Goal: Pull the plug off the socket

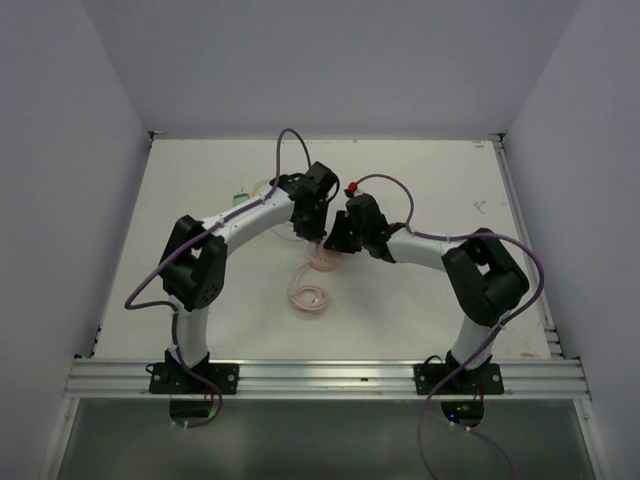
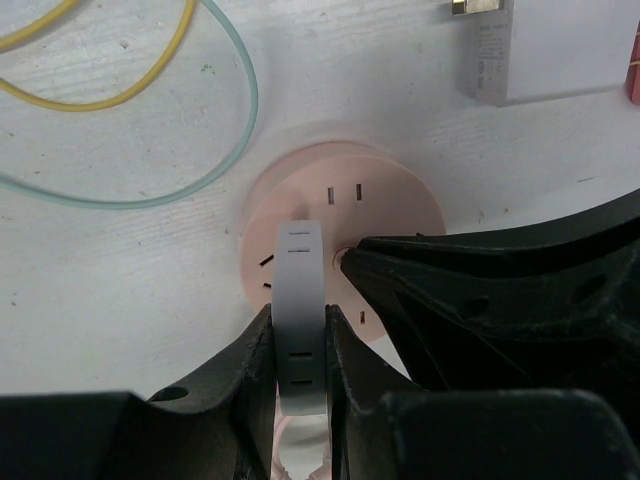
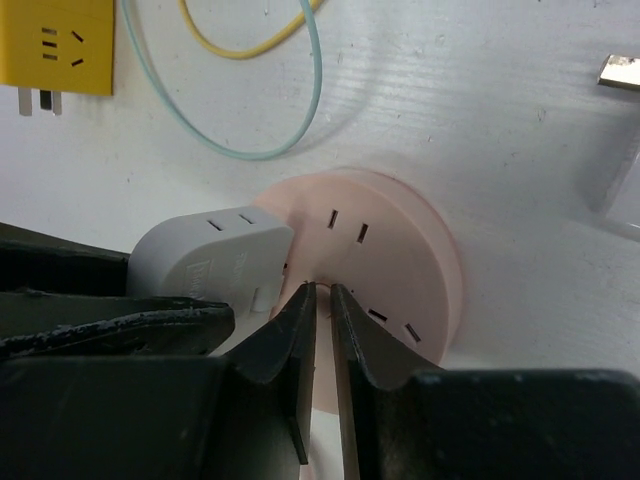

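1. The step in hand looks to be the end of the pull. The left arm's fingers (image 2: 250, 370) are clamped on both flanks of the grey plug (image 2: 300, 260), which is already out, just above the round pink socket (image 2: 390, 200) in the middle of the desk (image 2: 120, 280)
2. The right arm's fingers (image 3: 370, 350) are drawn nearly together, with only a slit between them and nothing seen in it. Their tips are at the socket's face just beside the plug, though whether they touch it cannot be told
3. To do this well, the left arm had to draw the plug straight out along its pins without tilting it, while the right arm bore down on the socket so that it did not lift too
4. The squeeze should be firm, since the smooth casing could slip
5. The plug is pale grey, rounded plastic with slots of its own on top. The socket is a flat pink disc with slot pairs around its face, and its pink cord (image 1: 308, 295) lies coiled nearer the arms' bases
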`<state>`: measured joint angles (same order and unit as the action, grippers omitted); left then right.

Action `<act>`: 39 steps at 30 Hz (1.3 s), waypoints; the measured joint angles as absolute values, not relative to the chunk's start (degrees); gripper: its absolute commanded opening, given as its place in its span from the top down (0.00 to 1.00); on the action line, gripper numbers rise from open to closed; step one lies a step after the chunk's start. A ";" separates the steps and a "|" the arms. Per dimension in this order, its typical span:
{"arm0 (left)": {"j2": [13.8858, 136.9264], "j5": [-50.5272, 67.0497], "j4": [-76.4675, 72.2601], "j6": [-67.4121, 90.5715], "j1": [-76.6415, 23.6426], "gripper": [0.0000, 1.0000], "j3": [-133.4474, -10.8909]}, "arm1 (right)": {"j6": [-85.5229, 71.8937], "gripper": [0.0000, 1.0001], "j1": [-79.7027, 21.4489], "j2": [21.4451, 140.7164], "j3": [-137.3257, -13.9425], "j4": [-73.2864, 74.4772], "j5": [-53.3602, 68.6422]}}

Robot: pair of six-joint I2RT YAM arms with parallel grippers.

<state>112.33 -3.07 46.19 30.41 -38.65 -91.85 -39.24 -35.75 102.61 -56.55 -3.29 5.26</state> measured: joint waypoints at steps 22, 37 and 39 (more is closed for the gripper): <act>102.13 0.89 40.73 30.89 -31.42 0.95 -84.66 | -39.81 0.74 -37.98 101.60 -55.72 -4.40 0.25; 101.80 11.57 24.12 31.29 -19.20 0.82 -72.97 | -32.42 0.47 -38.20 80.03 -48.25 2.24 3.64; 103.55 13.61 20.82 32.18 -18.74 0.82 -72.97 | -31.20 0.47 -38.20 75.55 -48.23 2.52 2.94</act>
